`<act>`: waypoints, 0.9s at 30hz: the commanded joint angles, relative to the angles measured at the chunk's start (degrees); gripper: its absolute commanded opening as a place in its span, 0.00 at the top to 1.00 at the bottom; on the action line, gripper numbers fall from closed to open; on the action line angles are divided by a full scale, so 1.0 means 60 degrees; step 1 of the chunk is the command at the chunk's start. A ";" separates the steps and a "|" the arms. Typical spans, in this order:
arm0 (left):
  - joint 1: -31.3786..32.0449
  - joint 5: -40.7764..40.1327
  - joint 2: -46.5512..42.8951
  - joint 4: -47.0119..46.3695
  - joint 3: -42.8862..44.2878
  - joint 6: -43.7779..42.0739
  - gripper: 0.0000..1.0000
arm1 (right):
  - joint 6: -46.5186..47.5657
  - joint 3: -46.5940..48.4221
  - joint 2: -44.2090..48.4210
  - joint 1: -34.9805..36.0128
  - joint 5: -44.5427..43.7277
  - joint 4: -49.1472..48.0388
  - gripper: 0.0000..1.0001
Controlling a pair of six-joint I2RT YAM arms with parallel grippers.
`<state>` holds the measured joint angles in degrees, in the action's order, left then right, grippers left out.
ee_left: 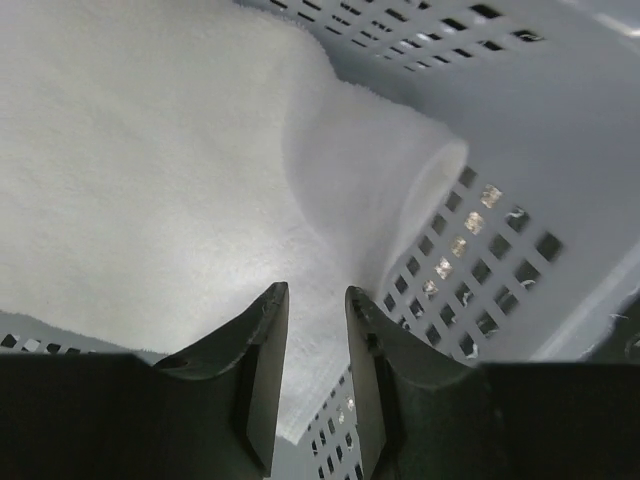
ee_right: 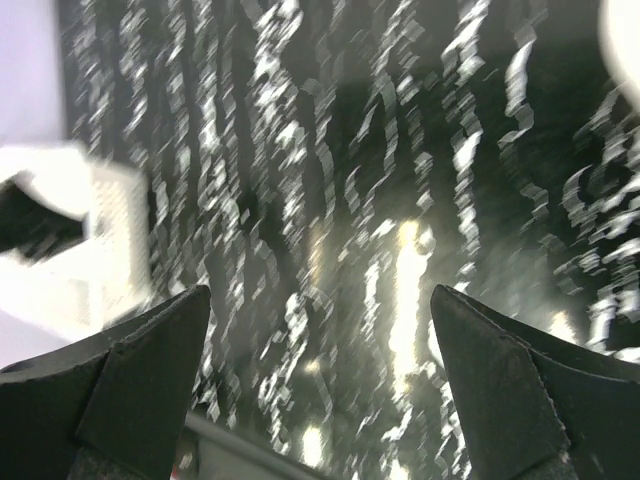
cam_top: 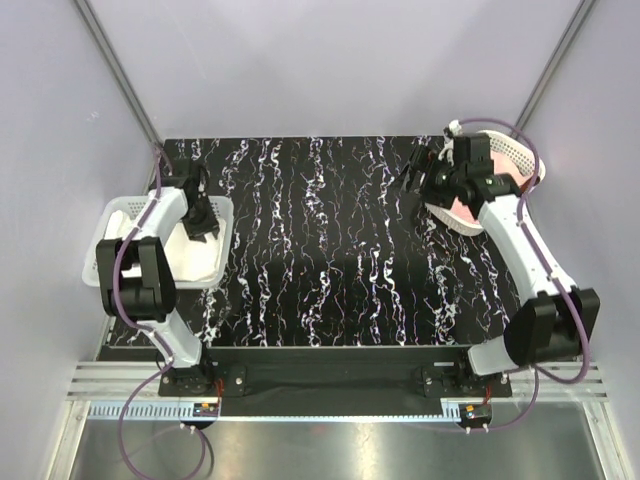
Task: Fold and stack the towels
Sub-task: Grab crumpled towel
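Note:
A white folded towel [cam_top: 192, 262] lies in the white basket [cam_top: 100, 250] at the table's left edge. In the left wrist view the towel [ee_left: 150, 150] fills the floor of the basket [ee_left: 500, 230], with one rolled fold against the perforated wall. My left gripper [cam_top: 200, 222] is inside this basket just above the towel; its jaws [ee_left: 315, 292] are a narrow gap apart with nothing between them. My right gripper [cam_top: 415, 182] hangs wide open and empty [ee_right: 320, 295] over the far right of the table, beside a tipped white basket [cam_top: 508, 150] that holds a pink towel [cam_top: 465, 210].
The black marbled table [cam_top: 320, 260] lies between the two baskets. The right wrist view is motion-blurred; the left basket [ee_right: 90, 230] shows at its left edge. Grey walls enclose the table at the back and sides.

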<state>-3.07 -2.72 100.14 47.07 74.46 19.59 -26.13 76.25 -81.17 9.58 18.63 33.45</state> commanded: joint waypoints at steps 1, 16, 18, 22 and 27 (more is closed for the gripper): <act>0.0290 0.0395 -0.1322 -0.0168 0.0612 0.0089 0.62 | 0.0633 0.1641 -0.0896 -0.0015 -0.1970 0.0618 0.00; 0.5374 0.0129 -0.3139 -0.0827 0.1127 -0.0570 0.39 | 0.1894 0.6859 -0.6551 -0.2402 -0.4791 0.2247 0.00; 0.5682 0.0394 -0.3242 -0.0930 0.0995 -0.0570 0.39 | 0.1894 0.7357 -0.7036 -0.2752 -0.4834 0.2349 0.01; 0.5931 0.0746 -0.3432 -0.1150 0.0556 -0.0673 0.39 | 0.2391 0.7551 -0.8003 -0.3076 -0.4994 0.1780 0.07; 0.5961 0.0673 -0.3404 -0.1180 0.0510 -0.0849 0.38 | 0.3138 0.7915 -0.8722 -0.3311 -0.5596 0.1090 0.19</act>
<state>32.53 -0.05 81.78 42.83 77.23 15.99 -11.27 119.50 -132.25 -10.41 -11.79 44.16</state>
